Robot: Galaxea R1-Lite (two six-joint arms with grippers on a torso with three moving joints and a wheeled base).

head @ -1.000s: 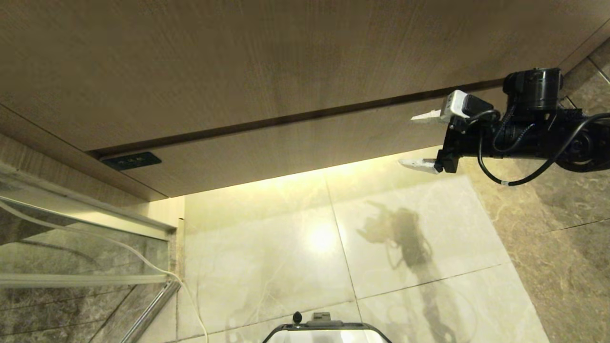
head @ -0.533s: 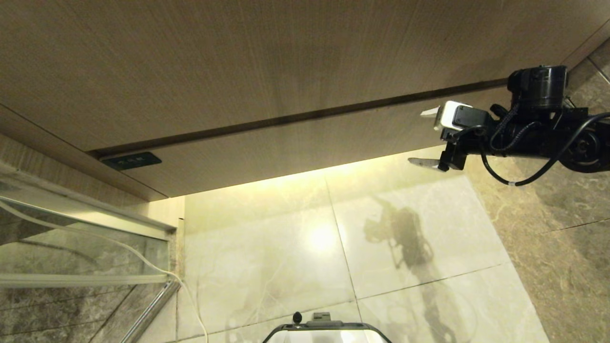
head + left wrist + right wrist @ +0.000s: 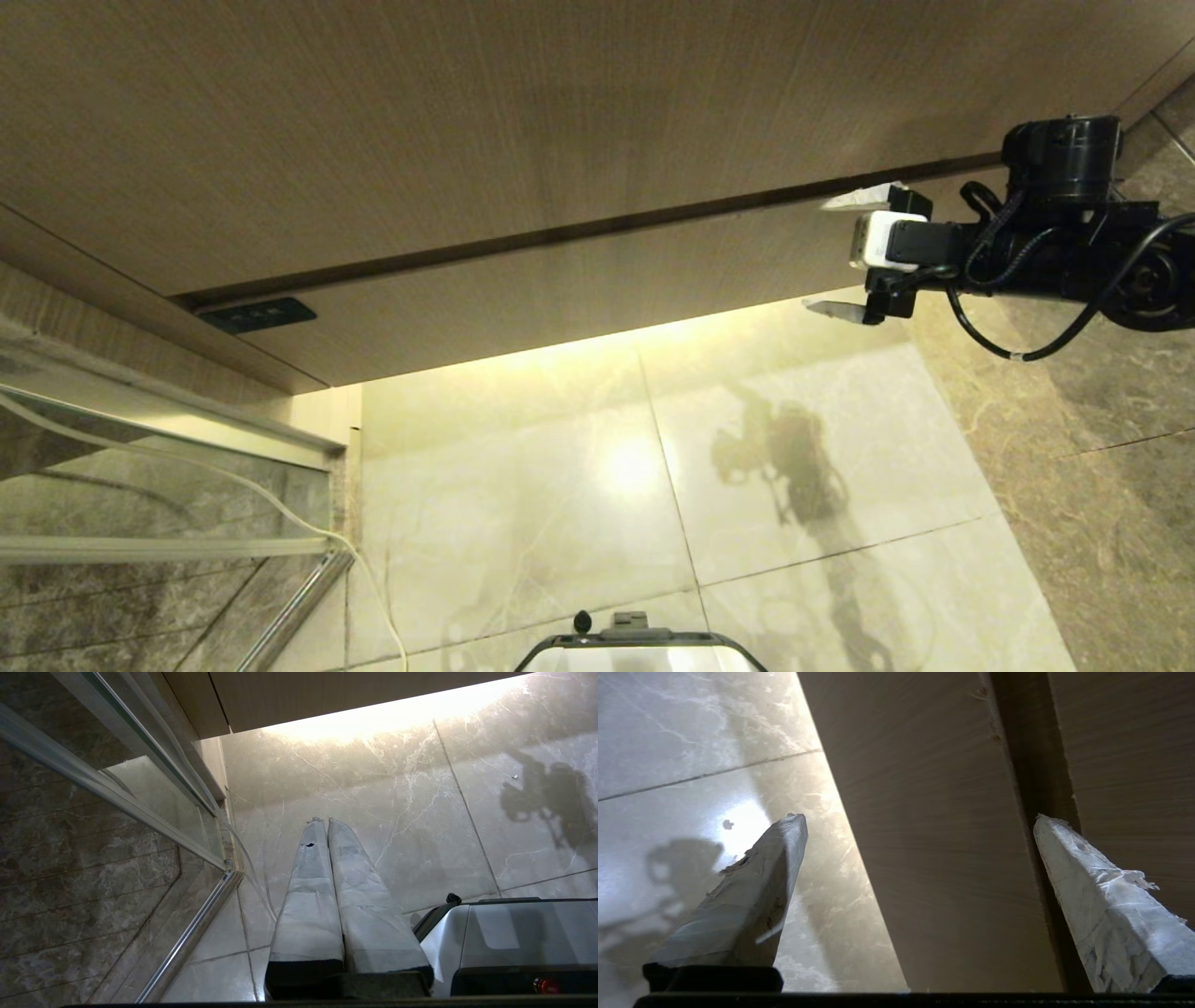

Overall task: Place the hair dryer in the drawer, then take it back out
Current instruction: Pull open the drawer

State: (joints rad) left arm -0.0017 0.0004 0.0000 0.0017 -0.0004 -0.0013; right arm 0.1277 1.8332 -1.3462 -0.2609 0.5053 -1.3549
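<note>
The drawer is the wide, shallow wood-grain front under a dark gap, and it is closed. My right gripper hangs open at the drawer's right end with nothing between its fingers. One fingertip sits at the gap above the front, the other below its lower edge. The right wrist view shows the drawer front filling the space inside the open right gripper. My left gripper is shut, empty and parked, pointing down at the floor. The hair dryer is out of view.
A taller wood panel rises above the drawer, with a small dark plate at the gap's left end. A glass partition with a metal frame and a white cord stand left. Marble floor lies below; my base shows at the bottom.
My right wrist has rolled and the gripper has edged slightly right, so its upper finger now reaches the gap above the drawer front. The left arm has not moved.
</note>
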